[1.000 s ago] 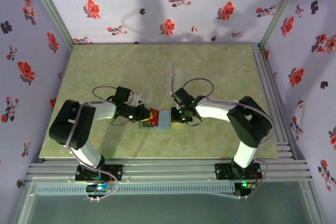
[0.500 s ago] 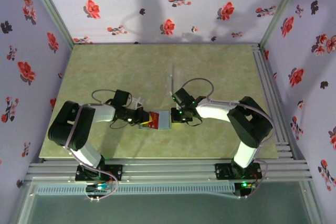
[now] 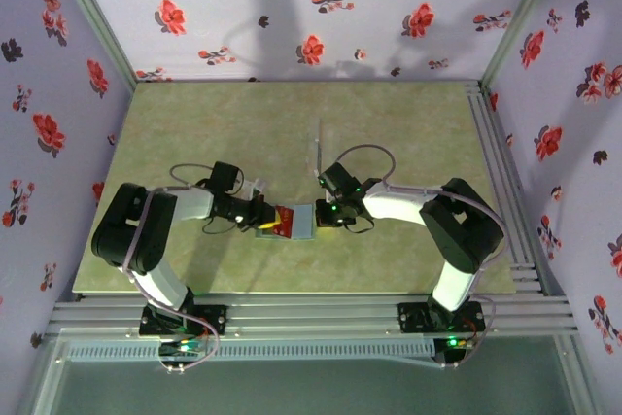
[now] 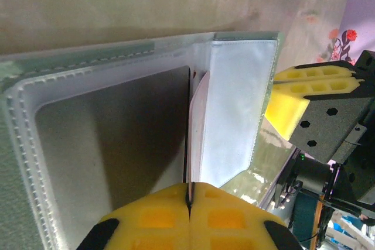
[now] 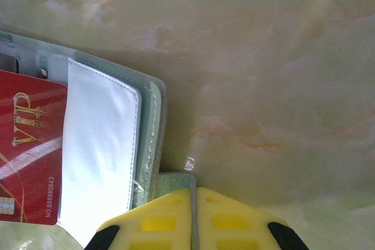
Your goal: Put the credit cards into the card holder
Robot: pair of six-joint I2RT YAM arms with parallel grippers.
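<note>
The left gripper [image 4: 188, 202] is clamped on a red card [image 5: 26, 144] and has been shifted slightly nearer within the last second. The card is not yet tucked into the card holder [image 4: 88, 57], whose edge is pinched by the right gripper [image 5: 193, 203]. Insertion is judged unfinished.

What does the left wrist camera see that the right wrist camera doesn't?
Left wrist camera: a thin card seen edge-on, pinched in the left gripper, beside the grey-teal folding card holder's dark inner panel, plus the right gripper seen from outside. Right wrist camera: a red credit card's face with gold VIP lettering, beside a pale pocket, and yellow fingers clamping the holder's edge. Both: the open holder on the marbled green table.
</note>
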